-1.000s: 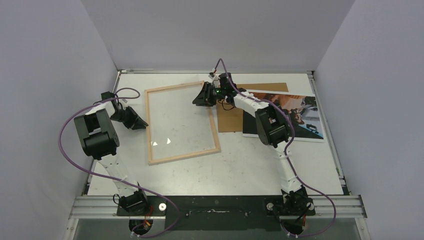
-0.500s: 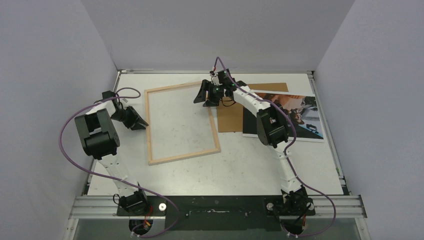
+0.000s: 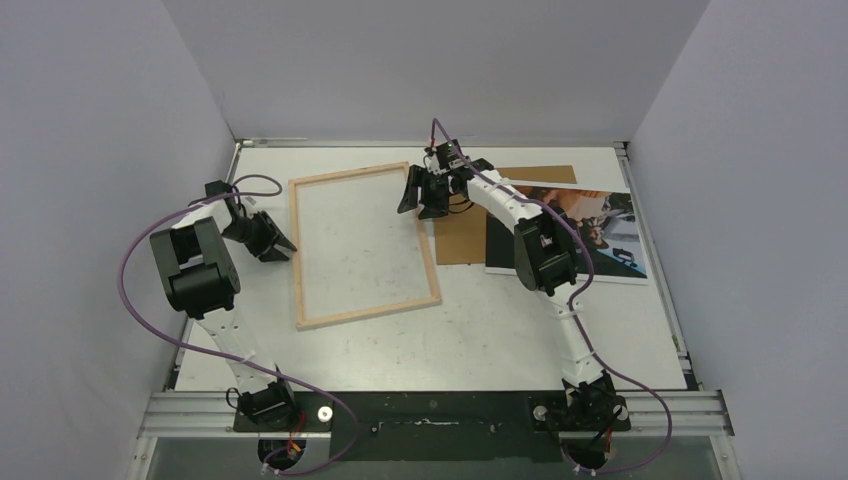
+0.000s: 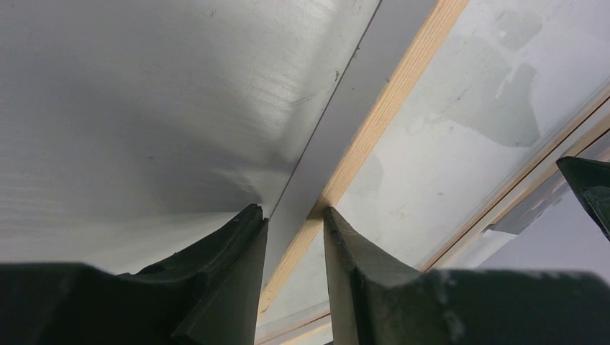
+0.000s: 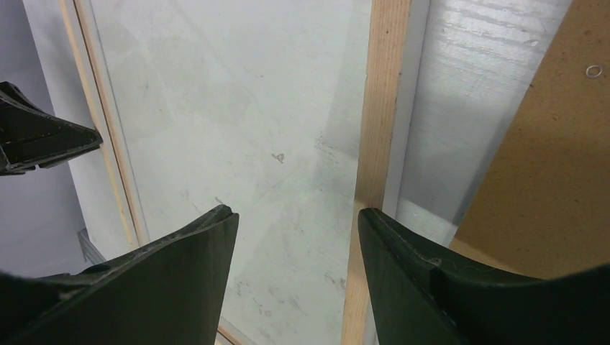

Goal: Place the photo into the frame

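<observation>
Because the photo (image 3: 610,235) lay flat at the right of the surface (image 3: 480,340), to the right of the right claw (image 3: 425,192) and partly under that arm, the right arm was clearly nearer, with the left claw (image 3: 275,245) well apart beyond the frame (image 3: 370,311). The print's long axis ran roughly left-right and the wooden frame's ran near-far, so a quarter turn seemed needed. Both claws were empty, the right spread above the frame's right rail and the left narrowly parted at its left rail. The dark, tan-orange and blue print overlapped a brown backing board (image 3: 460,240).
</observation>
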Tool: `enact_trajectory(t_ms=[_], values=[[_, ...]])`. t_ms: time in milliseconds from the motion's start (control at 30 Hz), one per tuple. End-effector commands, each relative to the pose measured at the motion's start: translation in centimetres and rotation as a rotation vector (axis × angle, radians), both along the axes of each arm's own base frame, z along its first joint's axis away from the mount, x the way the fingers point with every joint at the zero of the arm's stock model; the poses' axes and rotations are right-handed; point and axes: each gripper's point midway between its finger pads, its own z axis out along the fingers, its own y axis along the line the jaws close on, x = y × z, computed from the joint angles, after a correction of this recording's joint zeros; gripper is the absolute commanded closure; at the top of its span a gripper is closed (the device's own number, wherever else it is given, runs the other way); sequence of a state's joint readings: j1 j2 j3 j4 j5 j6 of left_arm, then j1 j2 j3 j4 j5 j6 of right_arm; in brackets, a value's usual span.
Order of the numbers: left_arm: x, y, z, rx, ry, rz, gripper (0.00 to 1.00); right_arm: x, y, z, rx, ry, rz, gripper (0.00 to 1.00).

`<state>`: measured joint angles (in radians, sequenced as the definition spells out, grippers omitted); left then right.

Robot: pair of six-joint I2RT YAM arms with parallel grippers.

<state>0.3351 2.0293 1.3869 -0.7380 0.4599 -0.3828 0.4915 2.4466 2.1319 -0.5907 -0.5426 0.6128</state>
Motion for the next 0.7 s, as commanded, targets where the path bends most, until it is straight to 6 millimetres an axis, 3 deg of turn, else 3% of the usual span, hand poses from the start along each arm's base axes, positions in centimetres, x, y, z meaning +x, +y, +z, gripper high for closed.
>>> enact_trajectory(t_ms=[0,233,433,667], values=[[1.2,0.8,1.6,0.052,-0.057,-0.015,0.65,1.4,-0.8,4.0,-0.015,-0.103,-0.022,0.37],[1.3,0.7,1.7,0.052,-0.065,-0.021,0.58,1.3,-2.6,4.8,-0.095,-0.148,-0.026,0.37],[1.3,0.4,1.6,0.047,-0.068,-0.027,0.54,0.5,-4.5,3.0,-0.204,-0.141,-0.018,0.37],[1.3,-0.2,1.3,0.038,-0.068,-0.028,0.50,-1.1,-4.3,1.7,-0.217,-0.105,0.043,0.38]])
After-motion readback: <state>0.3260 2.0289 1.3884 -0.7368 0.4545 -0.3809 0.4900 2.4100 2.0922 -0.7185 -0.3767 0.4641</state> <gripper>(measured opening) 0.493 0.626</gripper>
